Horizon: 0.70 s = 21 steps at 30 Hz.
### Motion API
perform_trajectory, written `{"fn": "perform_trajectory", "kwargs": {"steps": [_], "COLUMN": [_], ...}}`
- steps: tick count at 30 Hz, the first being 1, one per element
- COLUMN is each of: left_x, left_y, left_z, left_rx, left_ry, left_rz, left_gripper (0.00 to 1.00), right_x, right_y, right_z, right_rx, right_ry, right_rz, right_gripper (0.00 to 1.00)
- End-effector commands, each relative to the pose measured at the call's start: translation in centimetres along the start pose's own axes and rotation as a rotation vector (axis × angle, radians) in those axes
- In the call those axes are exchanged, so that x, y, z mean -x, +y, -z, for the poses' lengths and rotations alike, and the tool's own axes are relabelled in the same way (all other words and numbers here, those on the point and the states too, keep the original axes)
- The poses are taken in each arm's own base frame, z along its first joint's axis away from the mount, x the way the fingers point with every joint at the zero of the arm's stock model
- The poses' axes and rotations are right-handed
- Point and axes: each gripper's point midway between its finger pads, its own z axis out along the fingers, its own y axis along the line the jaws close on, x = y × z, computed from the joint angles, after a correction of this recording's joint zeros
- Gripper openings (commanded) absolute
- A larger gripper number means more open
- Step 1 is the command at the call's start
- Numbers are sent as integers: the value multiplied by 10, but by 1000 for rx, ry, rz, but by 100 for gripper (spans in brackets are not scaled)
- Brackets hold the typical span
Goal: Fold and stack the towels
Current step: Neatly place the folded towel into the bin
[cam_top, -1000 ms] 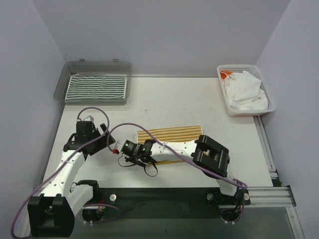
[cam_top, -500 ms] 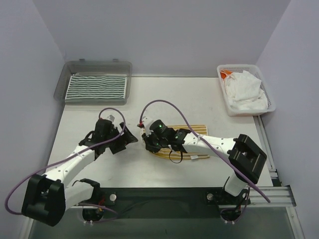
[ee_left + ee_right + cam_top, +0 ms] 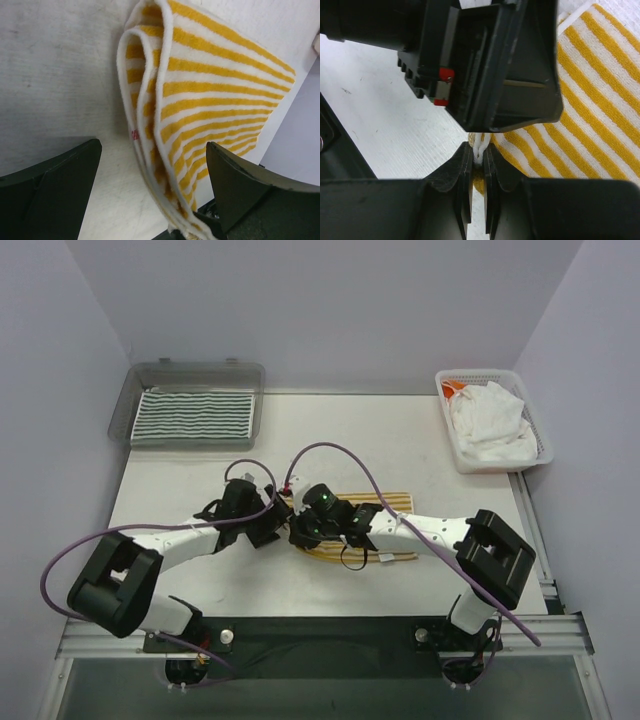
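Right pincer [image 3: 477, 150]: it is clamping tight on a thin white hem of the yellow-and-white striped towel [image 3: 600, 100], with only a sliver of cloth showing between the jaws.
Left pincer [image 3: 152, 145]: it is standing wide apart and gripping nothing, nose to nose with the right pincer; the towel's folds are hanging in the gap between its two fingers.
Towel at the pincers: the pinched end is lifting off the table [image 3: 400, 440] and bunching into loose layers. The rest is lying flat, trailing away behind the right pincer toward its own arm.
Step in hand: I judge this to be the folding of the yellow towel, with one end gathered and the second arm coming in to share it.
What the next move is calling for: by my reading, the left pincer is needing to close on the hem just beside the right one's hold. It should take all the layers and not only the outer one, so the two can spread the edge and lay it over squarely.
Farther out, beyond the left pincer: the green-and-white striped towel [image 3: 195, 415] is lying folded in the grey tray [image 3: 190, 368], looking like the start of the stack.
Farther out, beyond the right pincer: crumpled white towels [image 3: 490, 425] are waiting in the mesh basket [image 3: 478, 374], well apart from both arms.
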Motion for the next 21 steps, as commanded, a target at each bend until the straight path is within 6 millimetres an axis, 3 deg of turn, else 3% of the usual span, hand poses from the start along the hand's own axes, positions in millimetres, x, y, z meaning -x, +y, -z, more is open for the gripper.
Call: {"fn": "perform_trajectory", "kwargs": {"steps": [1, 6, 9, 19, 21], "left_x": [15, 6, -1, 1, 4], "left_y": [-24, -24, -23, -11, -14], "left_z": [-11, -21, -24, -20, -18], "left_rx": [-60, -75, -70, -54, -63], "left_ry": [-73, -60, -49, -107, -118], "left_rz": [33, 82, 81, 50, -7], "left_gripper": [98, 96, 87, 24, 0], "right_x": [18, 21, 18, 16, 14], "right_y": [5, 5, 4, 1, -1], "right_z": [8, 8, 6, 5, 4], "right_rx": [24, 20, 18, 5, -6], "right_ry": [-78, -91, -84, -87, -84], "right_rz": [-23, -34, -38, -46, -48], "right_gripper": [0, 0, 0, 0, 0]}}
